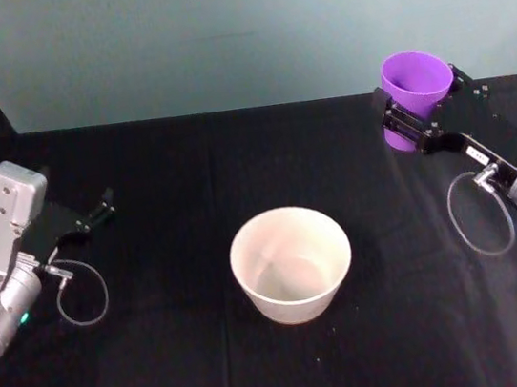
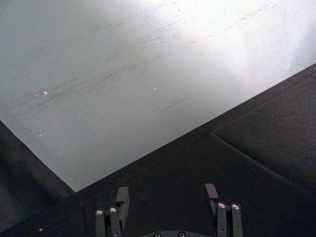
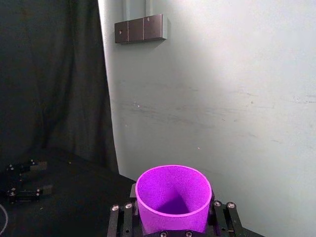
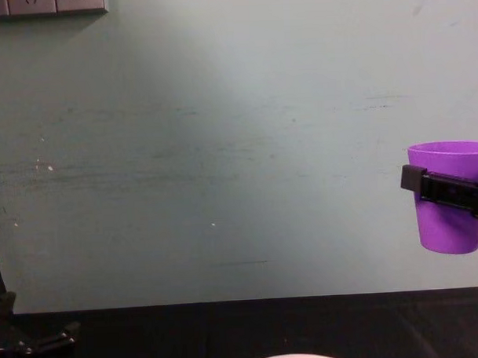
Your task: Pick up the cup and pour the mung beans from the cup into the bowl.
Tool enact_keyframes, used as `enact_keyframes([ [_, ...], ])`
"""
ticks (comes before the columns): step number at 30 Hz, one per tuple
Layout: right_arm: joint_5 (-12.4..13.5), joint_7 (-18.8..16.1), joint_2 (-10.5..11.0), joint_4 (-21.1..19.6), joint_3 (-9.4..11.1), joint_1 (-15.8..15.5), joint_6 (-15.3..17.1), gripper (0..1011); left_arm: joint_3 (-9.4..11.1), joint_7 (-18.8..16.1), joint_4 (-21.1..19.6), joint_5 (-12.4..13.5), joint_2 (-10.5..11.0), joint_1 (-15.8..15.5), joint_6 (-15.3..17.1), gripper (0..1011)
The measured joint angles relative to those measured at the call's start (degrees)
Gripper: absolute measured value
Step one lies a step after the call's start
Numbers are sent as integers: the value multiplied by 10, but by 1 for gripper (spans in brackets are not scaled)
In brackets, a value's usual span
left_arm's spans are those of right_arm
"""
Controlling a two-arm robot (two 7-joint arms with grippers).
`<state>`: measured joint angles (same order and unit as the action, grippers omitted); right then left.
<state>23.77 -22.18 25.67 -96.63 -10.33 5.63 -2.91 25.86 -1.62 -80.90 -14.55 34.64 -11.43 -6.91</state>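
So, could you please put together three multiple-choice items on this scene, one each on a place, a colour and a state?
1. Where is the cup?
A. Standing on the table beside the bowl
B. Held by the right gripper, off the table
C. Lying inside the bowl

2. What colour is the bowl?
A. Whitish
B. Purple
C. Green

3. How are the left gripper's fingers?
A. Shut on the cup
B. Open, holding nothing
C. Shut on the bowl's rim

Answers:
1. B: the right gripper clasps the cup, whose base hangs above the table in the chest view.
2. A: the bowl is pale, near white, against the black cloth.
3. B: the left gripper sits far left with its fingers apart and nothing between them.
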Motion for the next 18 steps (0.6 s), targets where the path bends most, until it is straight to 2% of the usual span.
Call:
enact_keyframes([
  [18, 0, 0, 0, 0, 0, 0, 0, 741, 0, 0, 0, 0, 0, 0, 0, 1000],
])
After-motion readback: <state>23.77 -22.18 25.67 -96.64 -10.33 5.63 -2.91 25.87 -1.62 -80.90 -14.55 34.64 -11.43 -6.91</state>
